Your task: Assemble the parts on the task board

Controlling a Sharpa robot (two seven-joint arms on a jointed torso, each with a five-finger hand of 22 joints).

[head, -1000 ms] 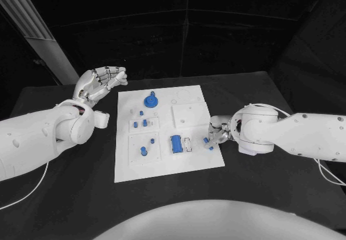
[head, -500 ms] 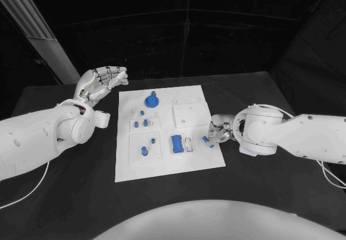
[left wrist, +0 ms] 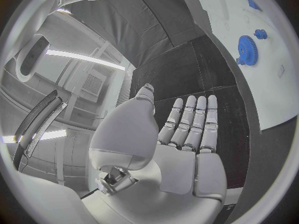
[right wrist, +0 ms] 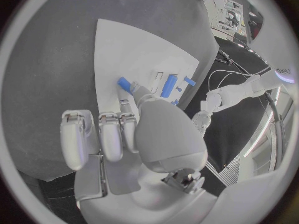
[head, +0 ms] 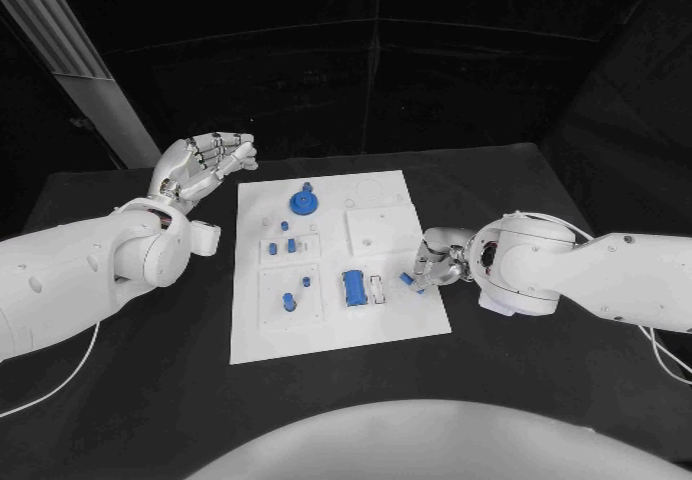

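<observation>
Head view: a white board [head: 335, 262] lies at the centre of the black table [head: 548, 390]. On the board, a blue gear [head: 302, 203] sits toward 12 o'clock, with a small blue peg just beyond it. Small blue pegs [head: 289, 244] stand in the raised block toward 9 o'clock of the board's centre, and two more [head: 294, 298] in the block nearer 7 o'clock. A long blue bar [head: 351, 287] lies toward 5 o'clock of the centre, beside a small white frame [head: 376, 290].

The right hand [head: 437, 262] rests at the board's 3 o'clock edge. A small blue piece [head: 413, 283] is pinched at the tips of its thumb and a finger, just above the board's surface near the white frame. In the right wrist view, the same blue piece [right wrist: 126, 84] shows at the fingertips of the right hand [right wrist: 134, 134] over the board [right wrist: 134, 50]; the remaining fingers lie curled side by side.

The left hand [head: 199, 166] is raised off the table at 10 o'clock of the board, apart from it, holding nothing. In the left wrist view, its fingers [left wrist: 189, 122] are straight and pressed together, the thumb apart, with the gear [left wrist: 248, 48] beyond them.
</observation>
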